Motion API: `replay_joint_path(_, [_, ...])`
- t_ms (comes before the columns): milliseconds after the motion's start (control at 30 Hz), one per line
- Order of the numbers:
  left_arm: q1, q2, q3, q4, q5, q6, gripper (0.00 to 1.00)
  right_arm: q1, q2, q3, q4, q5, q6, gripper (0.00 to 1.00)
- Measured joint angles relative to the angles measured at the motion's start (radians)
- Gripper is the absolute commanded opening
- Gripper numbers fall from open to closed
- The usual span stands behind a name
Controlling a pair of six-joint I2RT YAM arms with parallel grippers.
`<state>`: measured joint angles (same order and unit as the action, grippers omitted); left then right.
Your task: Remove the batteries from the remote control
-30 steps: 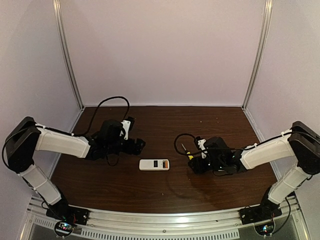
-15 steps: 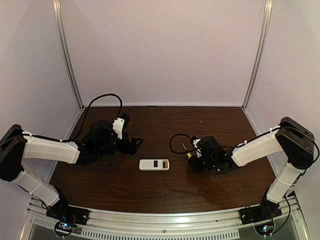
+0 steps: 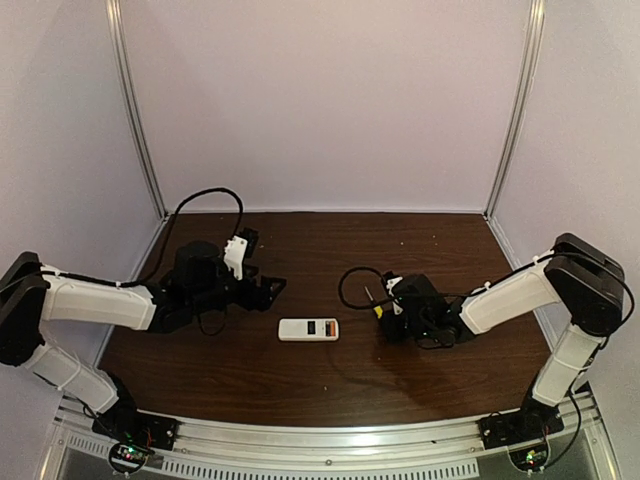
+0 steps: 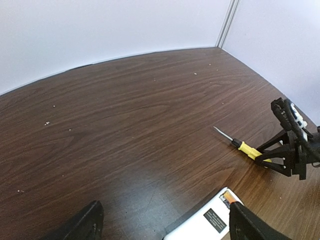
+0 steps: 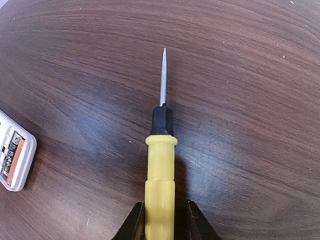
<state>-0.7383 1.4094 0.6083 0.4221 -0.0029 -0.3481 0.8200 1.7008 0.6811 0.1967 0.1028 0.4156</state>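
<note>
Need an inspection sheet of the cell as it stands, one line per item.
Surface: dark wood-grain table, a few pale specks.
Job's things: white remote flat mid-table, bay open; orange battery inside.
Clutter: yellow-handled screwdriver lying right of the remote, tip toward the back wall.
Tools: left tool open, empty, apart from the remote; right tool straddles the screwdriver handle, firm grip unclear.
Cables: black cable arcs above the left arm; black loop beside the right wrist.
Surroundings: plain pale walls, metal posts; nothing else seen.
</note>
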Motion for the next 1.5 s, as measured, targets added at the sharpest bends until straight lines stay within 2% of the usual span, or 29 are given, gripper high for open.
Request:
replay_joint_path(100, [0.0, -0.009, -0.003, 0.005, 0.011, 0.003, 0.88, 0.001, 0.006, 0.0, 0.01, 0.007, -0.001, 0.22])
replay_joint_path(433, [0.0, -0.013, -0.015, 0.027, 0.033, 0.014, 0.86, 0.024, 0.008, 0.0, 0.011, 0.032, 0.002, 0.0])
replay_joint_path(667, [0.0, -0.011, -0.016, 0.062, 0.126, 0.033, 0.84, 0.028, -0.094, -0.002, -0.089, -0.066, -0.026, 0.0])
replay_joint_path(900, [0.0, -0.011, -0.047, 0.145, 0.317, 0.055, 0.81, 0.034, -0.335, -0.011, -0.135, -0.307, -0.046, 0.0])
replay_joint_path(1200, [0.0, -0.011, -0.09, 0.309, 0.638, 0.047, 0.8, 0.12, -0.557, -0.068, -0.167, -0.562, -0.047, 0.0])
replay_joint_path(1500, [-0.004, 0.01, -0.092, 0.424, 0.906, 0.023, 0.7, 0.215, -0.586, -0.068, -0.183, -0.628, -0.063, 0.0])
